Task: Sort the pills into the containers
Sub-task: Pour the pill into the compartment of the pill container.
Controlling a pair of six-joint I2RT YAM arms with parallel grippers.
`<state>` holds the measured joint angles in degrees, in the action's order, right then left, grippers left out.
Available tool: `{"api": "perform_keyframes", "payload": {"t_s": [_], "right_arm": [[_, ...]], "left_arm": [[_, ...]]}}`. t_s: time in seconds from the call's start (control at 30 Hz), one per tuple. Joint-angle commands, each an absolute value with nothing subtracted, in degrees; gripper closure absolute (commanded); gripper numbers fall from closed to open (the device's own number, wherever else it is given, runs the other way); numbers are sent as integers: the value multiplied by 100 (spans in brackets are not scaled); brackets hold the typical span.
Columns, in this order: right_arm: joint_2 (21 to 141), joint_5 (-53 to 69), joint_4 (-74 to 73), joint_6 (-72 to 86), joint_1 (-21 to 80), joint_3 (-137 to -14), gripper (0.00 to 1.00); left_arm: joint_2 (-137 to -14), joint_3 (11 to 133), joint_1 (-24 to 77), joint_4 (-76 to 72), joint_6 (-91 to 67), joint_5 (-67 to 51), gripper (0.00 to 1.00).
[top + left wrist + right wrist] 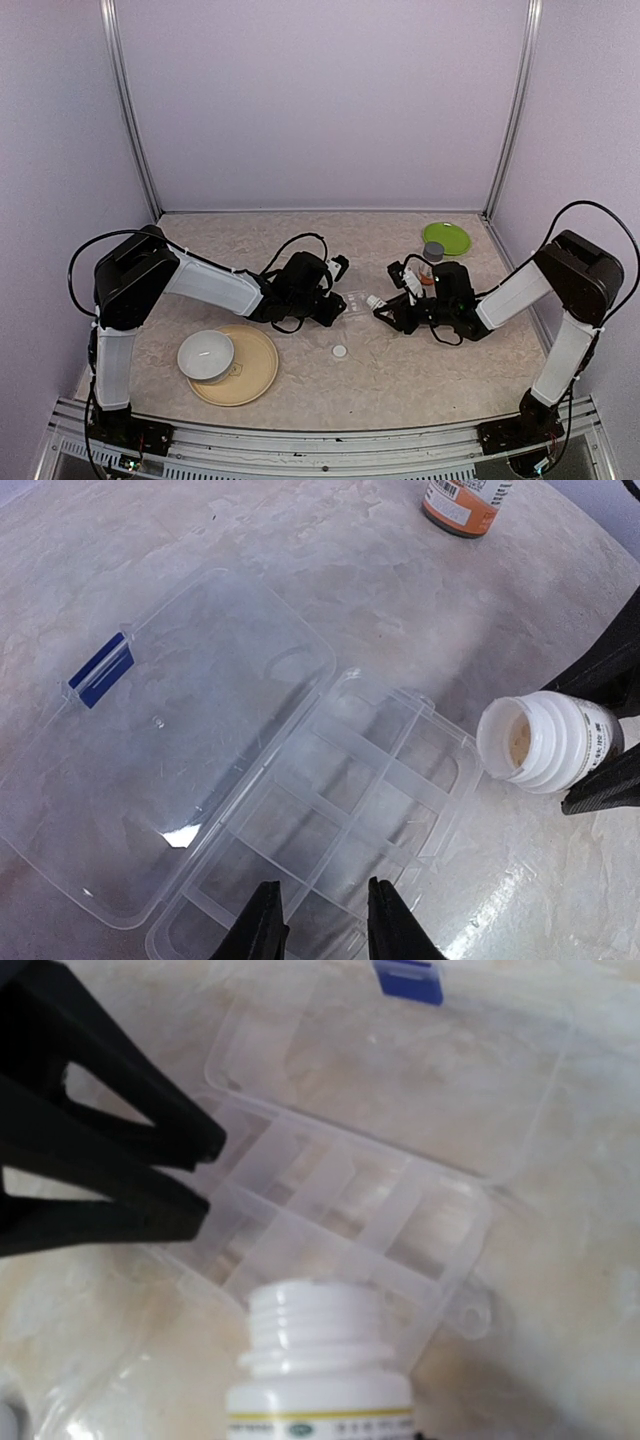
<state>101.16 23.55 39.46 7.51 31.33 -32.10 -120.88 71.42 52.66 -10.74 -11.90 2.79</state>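
The containers are the compartments of an open clear pill box (345, 805) (350, 1210) (356, 300), whose lid (160, 740) lies flat beside them. My left gripper (325, 925) (336, 296) stands astride the box's near end, jaws a little apart and holding nothing. My right gripper (388, 308) is shut on a small white bottle (545, 742) (320, 1370), tipped sideways with its open mouth just off the box's far edge. Only pale beige shows inside the mouth, so the pills are hidden. I see nothing lying in the compartments.
An orange-labelled bottle (462, 502) (430, 266) stands behind the box. A white cap (340, 351) lies on the table in front. A white bowl (206, 355) sits on a tan plate (255, 370) at front left; a green plate (446, 238) lies at back right.
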Motion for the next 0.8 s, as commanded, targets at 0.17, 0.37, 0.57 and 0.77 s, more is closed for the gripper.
{"api": "perform_keyframes", "payload": {"t_s": [0.17,0.37,0.57,0.77], "right_arm": [[10253,2395,3691,699,3076,-3418,100],[10279,2367,3452,677,3075,-3513,100],[10244,2355,3328,683,3076,-3524,100],[10175,2334,3181,694,3078,-3524,100]], "left_arm": [[-12310,7196,5238,-773,-1132,138,71],[-12313,7204,5231,-772,-1135,138,71],[-12317,7203,5229,-765,-1134,138,71],[-12330,7210,5229,-769,-1145,133,71]]}}
